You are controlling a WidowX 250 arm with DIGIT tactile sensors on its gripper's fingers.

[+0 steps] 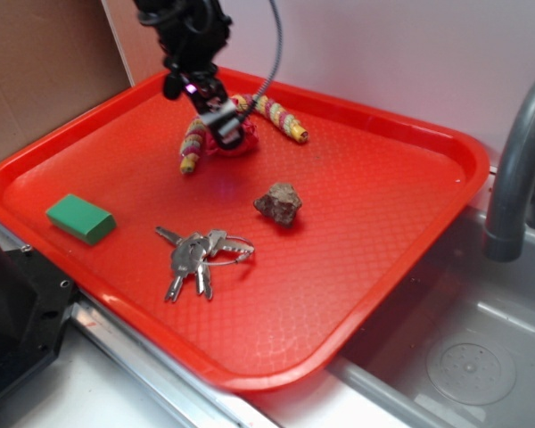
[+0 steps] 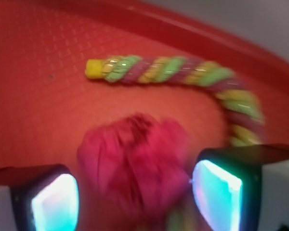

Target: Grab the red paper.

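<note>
Paper [image 2: 135, 163], a crumpled red wad, sits at the far side of the tray [image 1: 383, 232], tucked inside the curve of the striped tube [image 2: 173, 70]. Gripper [image 2: 135, 192] fingers are spread on either side of it, apparently placed to pinch.

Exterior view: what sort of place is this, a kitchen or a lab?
Probably a kitchen-style test setup: a grey faucet stands over a steel sink, and a red tray of odds and ends lies beside it.

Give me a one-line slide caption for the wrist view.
Gripper open around the crumpled crimson-red paper wad, with the curved striped knitted tube behind on the red plastic tray.
</note>
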